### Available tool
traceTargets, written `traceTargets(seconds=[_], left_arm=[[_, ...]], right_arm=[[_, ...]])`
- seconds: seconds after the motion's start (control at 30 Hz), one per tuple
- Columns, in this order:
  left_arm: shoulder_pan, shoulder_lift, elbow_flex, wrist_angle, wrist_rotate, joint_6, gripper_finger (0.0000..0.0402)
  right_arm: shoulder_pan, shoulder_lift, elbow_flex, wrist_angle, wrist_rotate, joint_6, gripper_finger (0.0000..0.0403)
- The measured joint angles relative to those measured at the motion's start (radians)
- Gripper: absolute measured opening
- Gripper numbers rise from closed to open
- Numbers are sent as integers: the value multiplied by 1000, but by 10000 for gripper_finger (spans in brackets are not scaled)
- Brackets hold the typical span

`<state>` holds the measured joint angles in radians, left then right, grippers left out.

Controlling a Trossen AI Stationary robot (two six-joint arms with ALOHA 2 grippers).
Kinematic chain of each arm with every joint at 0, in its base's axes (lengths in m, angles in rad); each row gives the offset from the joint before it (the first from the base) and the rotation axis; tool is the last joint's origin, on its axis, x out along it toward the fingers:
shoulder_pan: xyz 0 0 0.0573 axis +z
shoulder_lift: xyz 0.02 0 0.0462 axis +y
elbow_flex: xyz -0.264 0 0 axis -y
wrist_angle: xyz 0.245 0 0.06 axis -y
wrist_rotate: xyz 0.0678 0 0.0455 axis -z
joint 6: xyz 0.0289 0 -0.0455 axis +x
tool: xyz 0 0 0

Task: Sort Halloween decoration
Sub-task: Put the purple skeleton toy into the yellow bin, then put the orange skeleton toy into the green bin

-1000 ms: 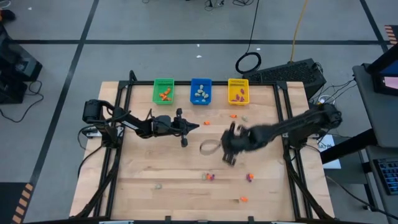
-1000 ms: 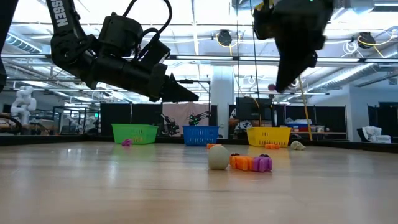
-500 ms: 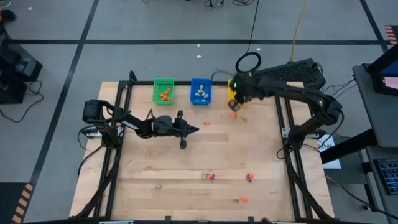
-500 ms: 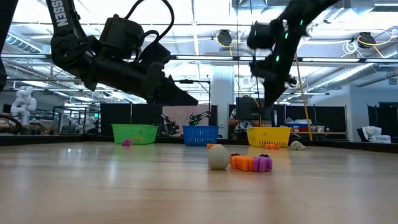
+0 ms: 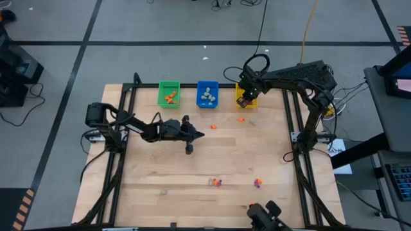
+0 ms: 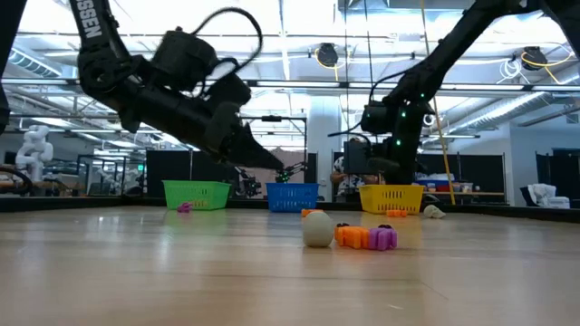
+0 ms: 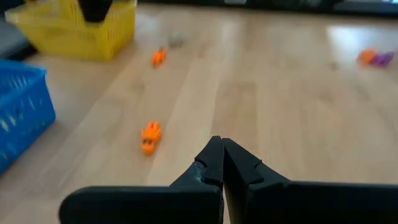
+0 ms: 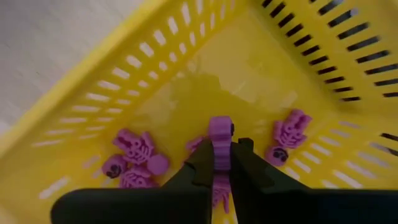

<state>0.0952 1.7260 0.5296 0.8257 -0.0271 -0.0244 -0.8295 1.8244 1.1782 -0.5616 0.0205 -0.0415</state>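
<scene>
While its fingers pinch a purple trinket (image 8: 219, 138), the right gripper (image 8: 219, 163) hangs over the yellow bin (image 5: 245, 94), where more purple trinkets (image 8: 132, 163) lie. Mid-table, the left gripper (image 7: 221, 163) hovers shut and empty; loose trinkets (image 6: 363, 236) dot the table (image 5: 192, 173).

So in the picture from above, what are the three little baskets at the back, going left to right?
Green bin with orange trinkets → blue bin with pale trinkets → yellow bin, with the right gripper over it.
</scene>
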Motion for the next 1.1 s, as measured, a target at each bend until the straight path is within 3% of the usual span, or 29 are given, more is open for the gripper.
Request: traceTargets(seconds=[0.17,0.3,0.43,0.53,0.67,0.83,0.97,1.1], left_arm=[[40,0,97,-218,28,4,0],[89,0,181,-352,100,9,0],[123,4,225,-400,151,24,0],[134,10,234,-400,151,34,0],[143,34,262,-397,146,39,12],[143,103,309,-402,179,57,75],[144,176,346,-405,169,57,136],[153,217,371,-386,72,49,177]], right_arm=[[-1,-2,0,-8,1,-12,36],[0,-27,0,-16,2,-33,85],[0,-84,0,-19,5,-69,139],[0,-146,0,5,2,-118,157],[0,-220,0,49,-59,-150,119],[6,-268,-5,101,-172,-170,16],[35,-289,-78,235,-269,-183,9],[75,-338,-199,420,-292,-170,2]])
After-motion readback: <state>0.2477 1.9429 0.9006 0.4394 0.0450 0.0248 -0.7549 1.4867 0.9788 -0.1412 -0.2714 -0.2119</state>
